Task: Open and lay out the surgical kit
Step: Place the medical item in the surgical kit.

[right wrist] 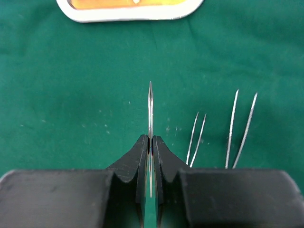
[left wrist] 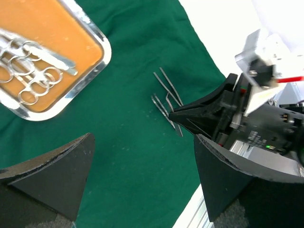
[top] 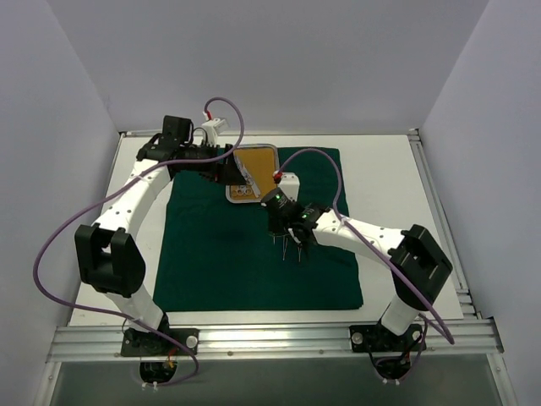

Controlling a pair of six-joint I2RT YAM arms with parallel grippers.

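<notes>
The dark green cloth wrap [top: 220, 254] lies spread flat. At its far edge stands the steel tray [top: 241, 196], and its rim [left wrist: 97, 61] encloses several scissor-handled instruments [left wrist: 28, 71] on the orange floor. My left gripper [left wrist: 143, 137] hangs open over bare cloth beside the tray, holding nothing. Over the cloth's middle, my right gripper [right wrist: 150, 138] is shut on a thin pair of tweezers [right wrist: 150, 107], tips pointing toward the tray. Two more tweezers [right wrist: 197, 135] [right wrist: 240, 126] lie side by side on the cloth just to its right.
White table [top: 389, 178] surrounds the cloth, with grey walls on three sides and a metal rail [top: 270, 338] along the near edge. A purple cable [top: 51, 254] loops off the left arm. The right arm's wrist [left wrist: 266, 109] is close to my left gripper.
</notes>
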